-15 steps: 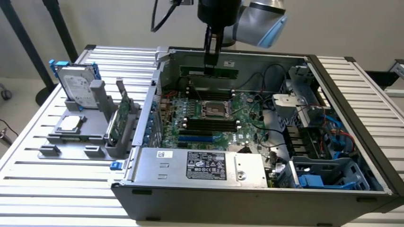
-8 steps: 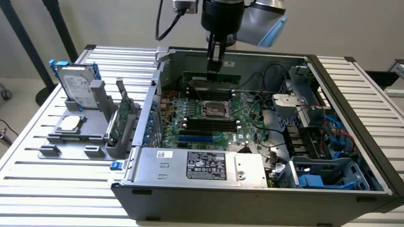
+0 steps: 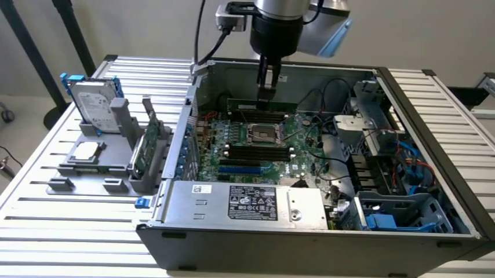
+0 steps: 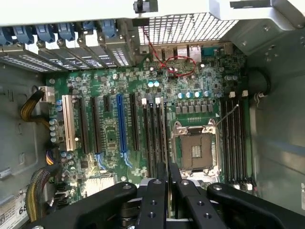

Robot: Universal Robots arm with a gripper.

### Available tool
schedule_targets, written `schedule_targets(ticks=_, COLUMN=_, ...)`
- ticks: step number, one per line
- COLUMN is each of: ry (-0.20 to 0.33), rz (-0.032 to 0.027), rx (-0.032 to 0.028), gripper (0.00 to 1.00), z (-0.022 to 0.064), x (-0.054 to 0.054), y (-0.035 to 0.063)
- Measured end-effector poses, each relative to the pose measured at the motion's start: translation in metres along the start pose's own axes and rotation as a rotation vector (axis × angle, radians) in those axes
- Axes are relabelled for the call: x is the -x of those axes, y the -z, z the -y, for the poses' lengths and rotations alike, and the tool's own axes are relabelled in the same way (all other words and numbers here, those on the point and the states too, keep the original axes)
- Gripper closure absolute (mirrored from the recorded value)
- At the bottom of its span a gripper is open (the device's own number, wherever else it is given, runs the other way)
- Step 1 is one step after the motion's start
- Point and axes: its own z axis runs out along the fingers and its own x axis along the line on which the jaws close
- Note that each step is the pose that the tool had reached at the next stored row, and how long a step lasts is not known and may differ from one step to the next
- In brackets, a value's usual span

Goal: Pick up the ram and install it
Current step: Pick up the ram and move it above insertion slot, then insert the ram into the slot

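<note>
1. Hand [image 3: 266,98] sits at upper centre of the exterior view, reaching straight down from the arm [image 3: 275,29] into the open computer case [image 3: 309,246].
2. Hand state: narrow, pinched on the top edge of the ram [image 3: 243,106] at about its mid-length.
3. The wrist view agrees. The hand [image 4: 167,174] has its fingers [image 4: 158,193] close together with a thin slit between them. What sits in the slit cannot be made out there.
4. Ram attitude: on edge, long axis level. It runs from the exterior view's left to the exterior view's right, and both ends project past the fingers.
5. Ram location: over the upper part of the motherboard [image 3: 224,139], just above the CPU socket [image 3: 263,133] in the frame and close under the case's back wall.
6. Its long axis is parallel to the black memory slots [image 3: 259,153] that lie below the socket in the frame.
7. Lower edge of the ram: well above the slots, not seated in one.
8. The wrist view looks down on the motherboard [image 4: 109,138]. The CPU socket [image 4: 196,150] has long dark memory slots [image 4: 233,138] on either side of it.
9. Tabletop [image 3: 46,214], at the exterior view's left of the case, carries a grey holder [image 3: 108,171]. In it stand a hard drive [image 3: 97,104] with blue rails, upright, and a green expansion card [image 3: 147,145], on edge.
</note>
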Motion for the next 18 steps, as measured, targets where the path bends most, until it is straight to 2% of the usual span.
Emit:
schedule_targets(ticks=7, ry=0.0, rz=0.0003, rx=-0.0025, gripper=0.86, z=0.0056, x=-0.0064, y=-0.0097)
schedule_targets(ticks=18, ry=0.0, rz=0.0002, rx=-0.0024, gripper=0.86, z=0.0057, x=-0.0064, y=-0.0098)
